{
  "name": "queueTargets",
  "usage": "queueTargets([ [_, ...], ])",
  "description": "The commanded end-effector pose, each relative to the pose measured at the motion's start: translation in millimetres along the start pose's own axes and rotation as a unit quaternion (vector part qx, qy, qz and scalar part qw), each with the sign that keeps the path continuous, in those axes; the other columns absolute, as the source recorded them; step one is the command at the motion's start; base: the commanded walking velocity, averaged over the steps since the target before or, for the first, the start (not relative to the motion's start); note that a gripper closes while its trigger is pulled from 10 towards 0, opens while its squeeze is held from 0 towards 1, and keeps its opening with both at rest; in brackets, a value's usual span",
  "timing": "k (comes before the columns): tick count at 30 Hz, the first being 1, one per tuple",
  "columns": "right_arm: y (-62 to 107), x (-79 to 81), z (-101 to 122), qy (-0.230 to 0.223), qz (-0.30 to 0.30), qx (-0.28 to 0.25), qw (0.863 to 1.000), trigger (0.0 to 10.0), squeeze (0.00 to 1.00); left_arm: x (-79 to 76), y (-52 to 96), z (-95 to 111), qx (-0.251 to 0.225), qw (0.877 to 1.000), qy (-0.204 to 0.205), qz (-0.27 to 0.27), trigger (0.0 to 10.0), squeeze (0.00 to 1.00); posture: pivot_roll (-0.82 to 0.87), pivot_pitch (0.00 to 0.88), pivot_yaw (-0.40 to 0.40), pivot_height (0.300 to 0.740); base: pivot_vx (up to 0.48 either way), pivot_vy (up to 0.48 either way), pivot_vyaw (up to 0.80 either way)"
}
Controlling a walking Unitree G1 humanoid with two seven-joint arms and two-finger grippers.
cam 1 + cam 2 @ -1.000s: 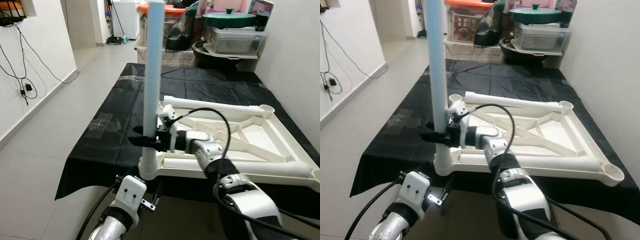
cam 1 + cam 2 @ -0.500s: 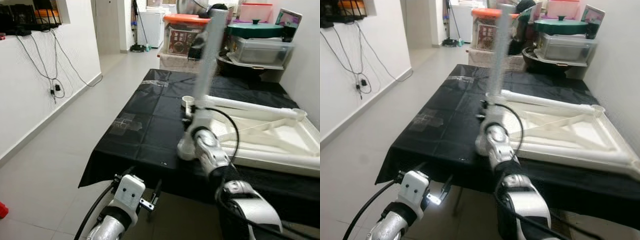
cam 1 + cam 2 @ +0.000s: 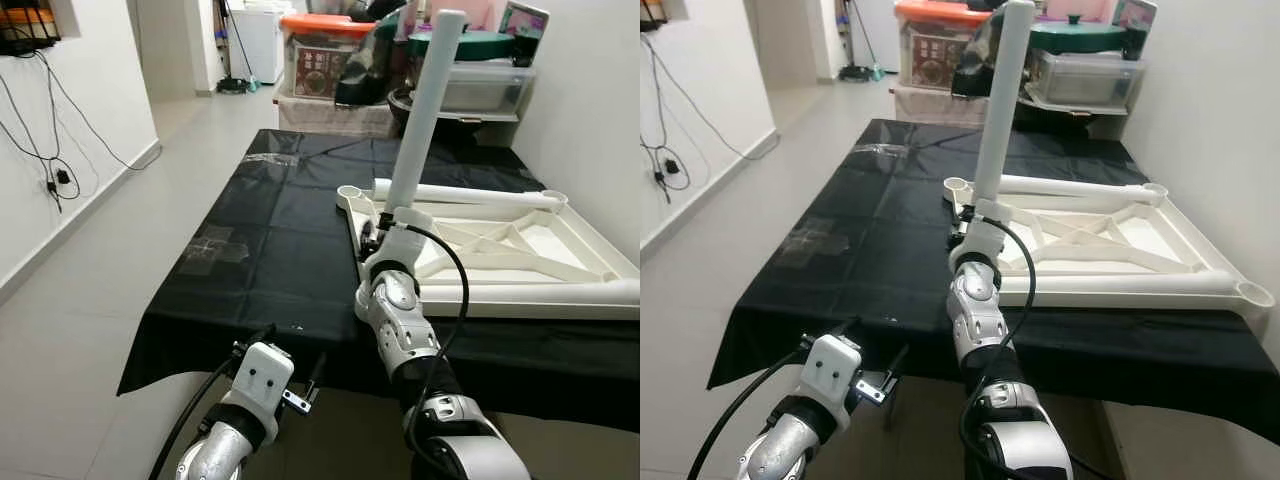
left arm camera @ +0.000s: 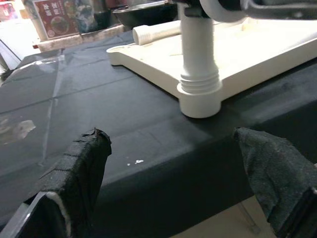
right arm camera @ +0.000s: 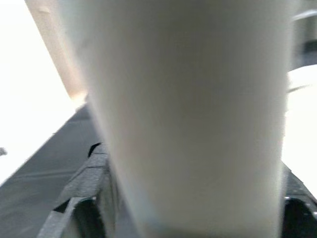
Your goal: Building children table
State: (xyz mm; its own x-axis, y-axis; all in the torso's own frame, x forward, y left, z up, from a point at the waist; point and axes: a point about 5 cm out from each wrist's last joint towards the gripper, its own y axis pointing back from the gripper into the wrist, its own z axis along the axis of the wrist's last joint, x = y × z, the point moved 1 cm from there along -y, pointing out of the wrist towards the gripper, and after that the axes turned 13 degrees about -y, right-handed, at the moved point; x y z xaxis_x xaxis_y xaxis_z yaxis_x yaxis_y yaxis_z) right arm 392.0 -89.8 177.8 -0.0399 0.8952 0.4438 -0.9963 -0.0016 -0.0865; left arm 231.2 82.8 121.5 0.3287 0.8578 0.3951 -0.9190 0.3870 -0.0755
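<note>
Item: white plastic tabletop frame (image 3: 500, 250), lying upside down on the black-covered surface (image 3: 270, 250), toward its right half. You see round corner sockets at each corner.

Item: white table leg (image 3: 420, 110), a long tube standing nearly upright, leaning slightly right, its lower end seated in the frame's near-left corner socket (image 4: 199, 96).

Item: your right tool (image 3: 385, 222), at the lower part of the leg, just above the socket. In the right wrist view the leg (image 5: 193, 114) fills the space between the black fingers (image 5: 86, 181), which are open around it.

Item: your left tool (image 4: 183, 163), held low in front of the surface's near edge, fingers spread wide apart and holding nothing, pointing toward the corner socket.

Item: storage boxes (image 3: 320, 65) and a lidded pot (image 3: 1080, 35), beyond the surface's far end.

Item: cables (image 3: 50, 150) hanging on the left wall.
</note>
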Motion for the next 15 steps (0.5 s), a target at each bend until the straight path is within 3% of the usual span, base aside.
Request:
queueTargets([
  [1,-1.6,14.5,6,-0.004,0.084,0.004,0.996,10.0,0.00,-1.7,-0.6,-5,0.008,1.000,0.002,-0.004,10.0,0.00,0.06,0.000,-0.053,0.740,0.000,0.000,0.00],
  [4,-2.0,15.4,7,-0.006,0.114,0.015,0.993,10.0,0.00,-1.7,-1.1,-5,0.008,1.000,0.002,-0.005,10.0,0.00,0.06,0.000,-0.053,0.740,0.000,0.000,0.00],
  [6,-3.9,12.3,3,0.019,0.192,0.071,0.979,10.0,0.00,-2.1,-2.1,-6,0.008,1.000,0.001,-0.007,10.0,0.00,0.05,0.000,-0.052,0.740,0.000,0.000,0.00],
  [7,-3.9,12.3,3,0.019,0.192,0.071,0.979,10.0,0.00,-2.1,-2.1,-6,0.008,1.000,0.001,-0.007,10.0,0.00,0.05,0.000,-0.052,0.740,0.000,0.000,0.00],
  [8,-2.5,11.9,0,0.029,0.246,0.108,0.963,10.0,0.00,-2.2,-2.0,-6,0.009,1.000,0.002,-0.007,10.0,0.00,0.06,0.000,-0.049,0.740,0.000,0.000,0.00],
  [9,-2.5,11.9,0,0.029,0.246,0.108,0.963,10.0,0.00,-2.2,-2.0,-6,0.009,1.000,0.002,-0.007,10.0,0.00,0.06,0.000,-0.049,0.740,0.000,0.000,0.00],
  [10,0.0,11.9,-3,0.038,0.294,0.143,0.944,10.0,0.00,-2.3,-1.8,-6,0.009,1.000,0.001,-0.007,10.0,0.00,0.06,0.000,-0.051,0.740,0.000,0.000,0.00],
  [12,0.0,11.9,-3,0.038,0.294,0.143,0.944,10.0,0.00,-2.3,-1.8,-6,0.009,1.000,0.001,-0.007,10.0,0.00,0.06,0.000,-0.051,0.740,0.000,0.000,0.00],
  [13,10.9,17.1,-12,0.053,0.397,0.214,0.891,10.0,0.00,-1.8,-1.9,-6,0.009,1.000,0.001,-0.007,10.0,0.00,0.06,0.000,-0.054,0.740,0.000,0.000,0.00],
  [14,10.9,17.1,-12,0.053,0.397,0.214,0.891,10.0,0.00,-1.8,-1.9,-6,0.009,1.000,0.001,-0.007,10.0,0.00,0.06,0.000,-0.054,0.740,0.000,0.000,0.00],
  [15,19.8,21.7,-18,0.062,0.456,0.249,0.852,10.0,0.00,-2.2,-1.4,-6,0.008,1.000,0.001,-0.009,10.0,0.00,0.06,0.000,-0.054,0.740,0.000,0.000,0.00],
])
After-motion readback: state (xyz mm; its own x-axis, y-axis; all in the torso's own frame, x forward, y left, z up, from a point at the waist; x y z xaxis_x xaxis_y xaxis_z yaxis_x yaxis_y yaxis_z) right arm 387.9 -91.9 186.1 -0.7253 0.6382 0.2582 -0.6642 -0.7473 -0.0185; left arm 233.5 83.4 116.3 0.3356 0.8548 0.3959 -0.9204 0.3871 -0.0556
